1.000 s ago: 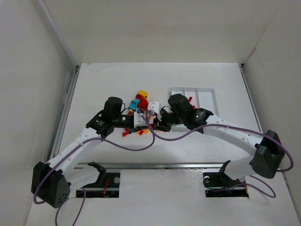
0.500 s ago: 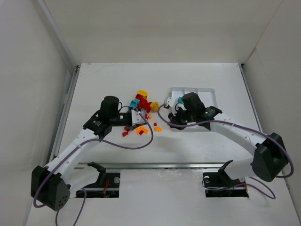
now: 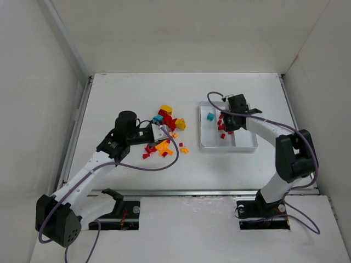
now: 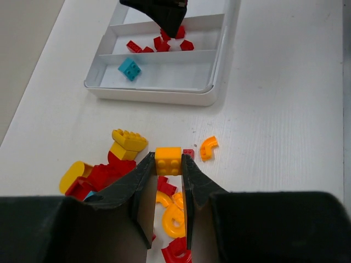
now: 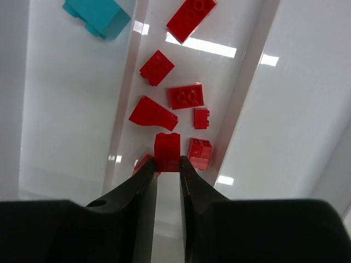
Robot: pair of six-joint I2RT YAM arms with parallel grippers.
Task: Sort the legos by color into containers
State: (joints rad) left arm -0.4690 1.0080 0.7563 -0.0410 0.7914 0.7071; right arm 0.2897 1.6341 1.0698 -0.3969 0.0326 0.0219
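Note:
In the left wrist view my left gripper [image 4: 168,160] is shut on an orange-yellow brick [image 4: 168,159], high above the loose pile of red, yellow and teal legos [image 3: 164,123]. My right gripper [image 5: 168,162] is shut on a red brick [image 5: 167,149] and hangs over the middle compartment of the white tray [image 3: 201,143]. Several red bricks [image 5: 185,96] lie in that compartment. A single teal brick [image 5: 97,15] lies in the left one. From above, the right gripper [image 3: 226,123] points down into the tray and the left gripper [image 3: 159,133] is high above the pile.
The tray's right compartment [image 3: 245,131] holds nothing. Loose orange curved pieces [image 4: 208,148] and red bits [image 3: 147,155] lie on the white table between pile and tray. White walls enclose the table at the back and sides. Purple cables trail from both arms.
The right arm has swung from the pile to the right, over the tray, with the red brick. The left gripper has shifted slightly above the pile with the orange-yellow brick.

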